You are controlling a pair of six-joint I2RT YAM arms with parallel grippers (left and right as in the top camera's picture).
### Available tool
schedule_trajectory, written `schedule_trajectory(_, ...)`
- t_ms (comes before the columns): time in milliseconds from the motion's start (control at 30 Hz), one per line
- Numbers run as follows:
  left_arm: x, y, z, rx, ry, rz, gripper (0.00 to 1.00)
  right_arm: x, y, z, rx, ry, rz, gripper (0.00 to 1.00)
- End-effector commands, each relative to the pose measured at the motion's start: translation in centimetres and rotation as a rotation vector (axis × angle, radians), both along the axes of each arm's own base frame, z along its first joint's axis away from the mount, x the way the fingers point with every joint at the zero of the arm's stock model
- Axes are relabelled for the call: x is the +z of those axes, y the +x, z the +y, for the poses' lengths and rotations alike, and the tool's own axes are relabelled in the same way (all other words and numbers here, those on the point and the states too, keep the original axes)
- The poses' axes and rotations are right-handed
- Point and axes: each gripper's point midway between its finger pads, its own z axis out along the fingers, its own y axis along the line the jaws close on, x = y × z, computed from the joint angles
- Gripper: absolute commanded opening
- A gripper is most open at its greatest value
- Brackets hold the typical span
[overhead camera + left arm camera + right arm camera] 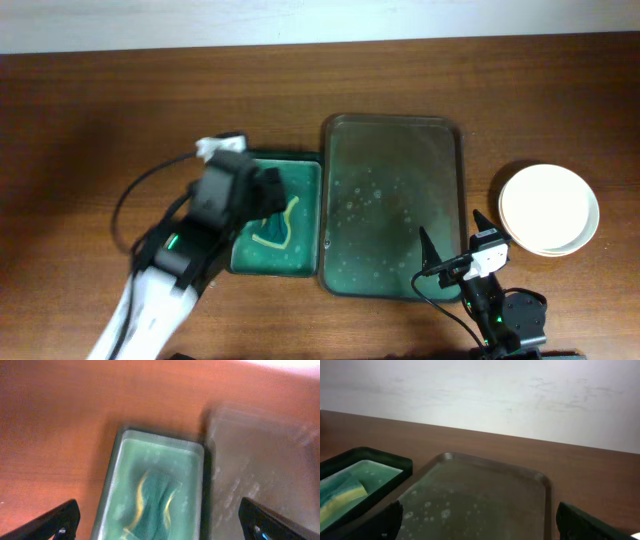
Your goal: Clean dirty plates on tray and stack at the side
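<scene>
The white plates [548, 208] sit stacked on the table right of the tray, and the top one shows no smear. The dark olive-grey tray [390, 170] holds no plates, only wet suds spots; it also shows in the right wrist view [485, 495] and the left wrist view [265, 460]. My left gripper [268, 195] is open and empty above the small green tray [300, 165], its fingers wide apart in the left wrist view [160, 527]. My right gripper [452, 240] is open and empty over the dark tray's near right corner [480, 527].
The small green tray [117, 470] holds a yellow and green sponge [152, 502] in soapy water, right against the dark tray's left side. In the right wrist view the green tray [395, 462] and sponge [340, 495] lie at the left. A pale wall runs behind the table.
</scene>
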Motion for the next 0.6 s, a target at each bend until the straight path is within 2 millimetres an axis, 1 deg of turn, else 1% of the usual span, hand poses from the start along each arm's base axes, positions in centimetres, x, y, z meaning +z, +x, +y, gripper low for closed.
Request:
schedule_trajectory(0, 0.2, -1.8, 4.6, 0.096, -0.082, -0.169, 0.99, -0.3, -0.1, 0.3, 0.016, -0.006, 0.003, 0.98)
schedule_trajectory(133, 0.4, -5.1, 9.9, 0.239, -0.137, -0.371, 0.99, -0.3, -0.1, 0.3, 0.016, -0.006, 0.003, 0.98)
schedule_trajectory(200, 0.6, -6.3, 11.3, 0.283, -0.151, -0.486, 0.99, -0.3, -0.1, 0.3, 0.016, -0.006, 0.003, 0.98)
schedule_trajectory(300, 0.5, -7.4, 12.3, 0.311, -0.163, -0.602, 0.99, -0.3, -0.1, 0.3, 0.016, -0.006, 0.003, 0.98)
schedule_trajectory(400, -0.2, -8.0, 12.5, 0.304, -0.153, -0.706, 0.99, -0.3, -0.1, 0.3, 0.016, -0.006, 0.003, 0.98)
schedule_trajectory(467, -1.2, -8.1, 12.7, 0.305, -0.149, -0.736, 0.99, -0.3, -0.1, 0.3, 0.015, -0.006, 0.003, 0.98)
schedule_trajectory(567, -3.3, -7.4, 12.7, 0.307, -0.151, -0.755, 1.00, -0.3, -0.1, 0.3, 0.016, -0.006, 0.003, 0.98)
